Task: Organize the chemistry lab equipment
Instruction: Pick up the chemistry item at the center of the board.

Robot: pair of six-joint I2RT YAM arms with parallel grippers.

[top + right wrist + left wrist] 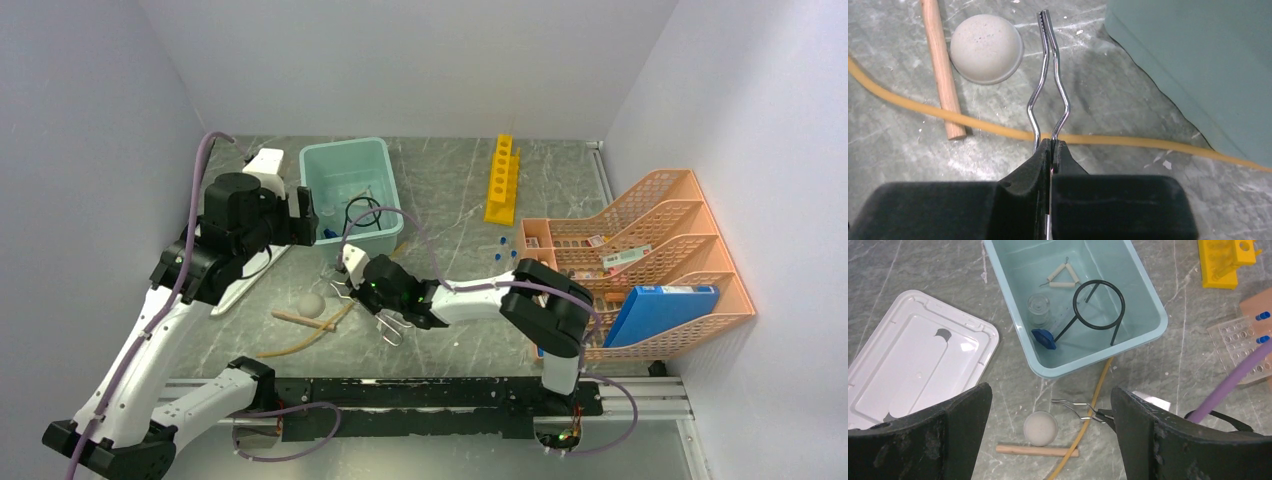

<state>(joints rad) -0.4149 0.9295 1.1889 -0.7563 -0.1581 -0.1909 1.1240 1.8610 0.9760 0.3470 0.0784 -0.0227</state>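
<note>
My right gripper [1052, 145] is shut on a silver wire clip [1048, 75] low over the table, just in front of the pale teal tub [1198, 65]. The clip's tips point toward a grey dome [987, 47] and a wooden stick [940, 65]. A tan hose [1128, 141] runs under the clip. My left gripper [1048, 395] hangs open above this spot, holding nothing. Inside the tub [1098, 365] lie a black ring stand [1098, 305], a wire triangle [1060, 276] and a blue-capped clear tube [1040, 315]. The yellow rack [503, 178] lies at the back.
The tub's grey-white lid [913, 355] lies left of the tub. An orange mesh organiser [640, 260] with a blue box stands at the right. A clear holed tray [1243, 340] and blue-capped tubes [505, 240] sit beside it.
</note>
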